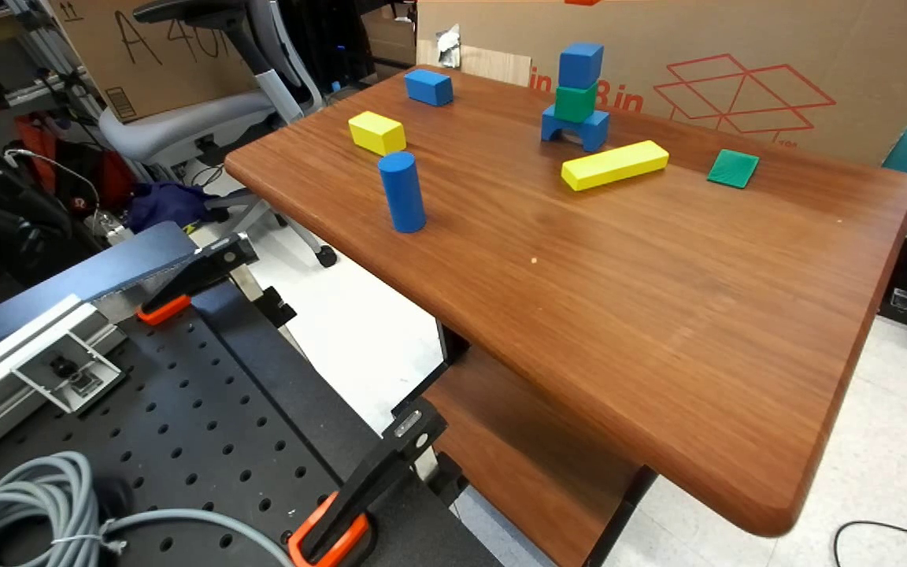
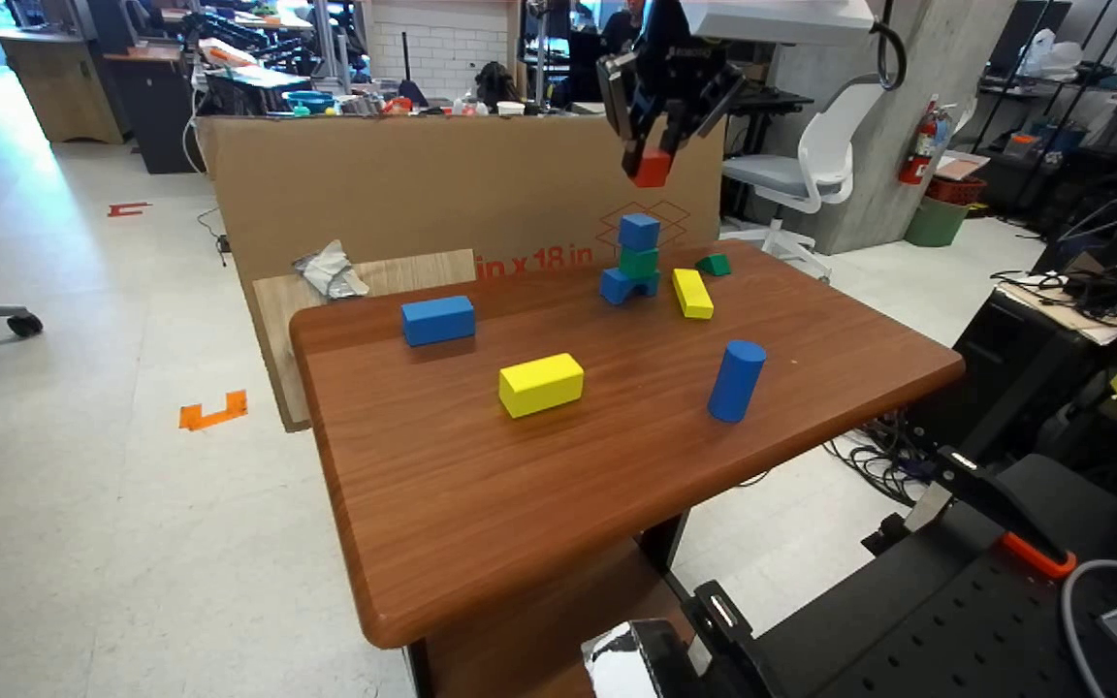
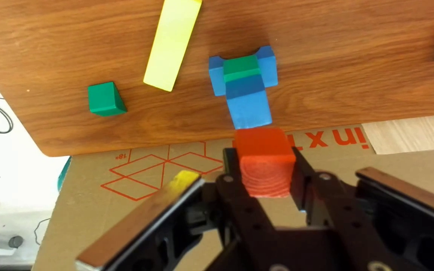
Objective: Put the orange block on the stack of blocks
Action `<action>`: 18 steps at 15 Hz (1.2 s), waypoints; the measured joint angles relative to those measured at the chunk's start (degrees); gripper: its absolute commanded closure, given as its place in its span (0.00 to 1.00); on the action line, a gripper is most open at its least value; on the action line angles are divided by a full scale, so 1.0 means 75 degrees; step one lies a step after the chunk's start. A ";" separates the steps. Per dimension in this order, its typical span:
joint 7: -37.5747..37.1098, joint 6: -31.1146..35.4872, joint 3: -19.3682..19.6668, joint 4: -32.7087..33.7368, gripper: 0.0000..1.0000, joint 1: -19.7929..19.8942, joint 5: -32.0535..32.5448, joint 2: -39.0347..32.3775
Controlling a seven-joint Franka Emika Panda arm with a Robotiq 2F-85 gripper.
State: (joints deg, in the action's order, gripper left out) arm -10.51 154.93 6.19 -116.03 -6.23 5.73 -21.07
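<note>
The orange block point(image 3: 265, 162) is between the fingers of my gripper point(image 3: 263, 160), which is shut on it. In an exterior view the orange block point(image 2: 653, 169) hangs from the gripper point(image 2: 649, 155) above the stack, with a clear gap. Only the block's lower edge point(image 1: 582, 1) shows at the top of an exterior view, and the gripper is out of that view. The stack stands near the table's edge by the cardboard: a blue arch point(image 1: 575, 130) at the bottom, a green block point(image 1: 576, 103) on it, a blue cube point(image 1: 581, 66) on top.
A long yellow block point(image 1: 615, 165) and a green wedge point(image 1: 734, 168) lie near the stack. A blue cylinder point(image 1: 402, 193) stands upright. A yellow block point(image 2: 541, 385) and a blue block point(image 2: 438, 321) lie farther off. A cardboard sheet point(image 2: 403, 194) rises behind the table edge.
</note>
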 measured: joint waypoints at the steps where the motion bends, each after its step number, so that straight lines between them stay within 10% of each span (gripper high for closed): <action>1: 0.0000 0.0000 0.0000 -0.0001 0.92 0.0012 0.0000 0.0000; 18: 0.0310 0.0001 -0.0277 -0.0262 0.92 0.0197 -0.0257 -0.0064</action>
State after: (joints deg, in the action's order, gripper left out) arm -8.18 154.93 4.12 -117.99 -4.75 3.81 -21.55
